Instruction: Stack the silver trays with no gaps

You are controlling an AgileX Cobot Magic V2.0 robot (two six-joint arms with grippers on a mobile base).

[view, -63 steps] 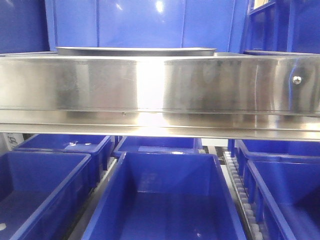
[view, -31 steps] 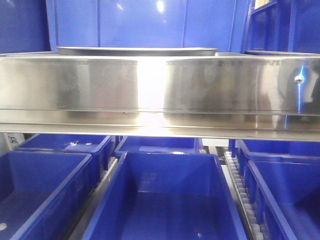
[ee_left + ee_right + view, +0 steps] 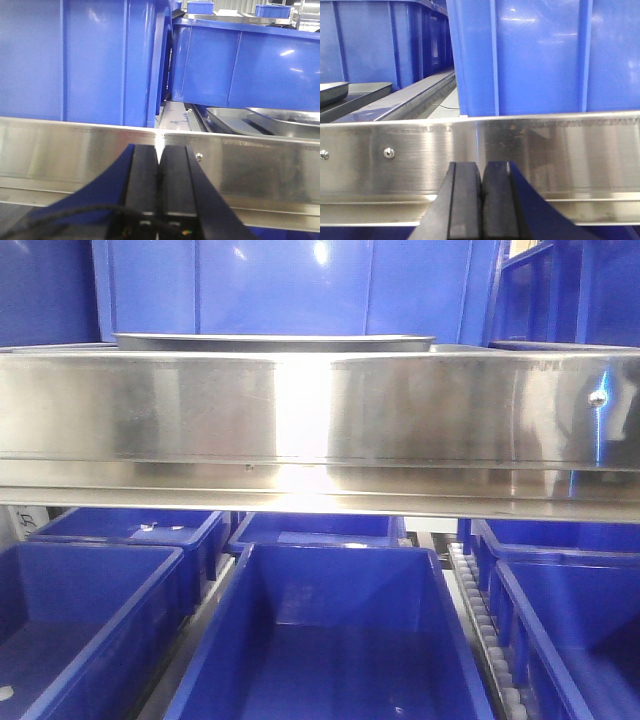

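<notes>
Nothing has shifted since the earlier frames: both the left gripper (image 3: 159,162) and right gripper (image 3: 481,175) sit closed and empty before the steel band (image 3: 320,410), behind which the silver trays (image 3: 272,341) rest stacked among blue bins (image 3: 330,630).

Left gripper (image 3: 159,170): black flat rectangular fingers, thin black cable across base. Right gripper (image 3: 481,175): matching black fingers, matte.
</notes>
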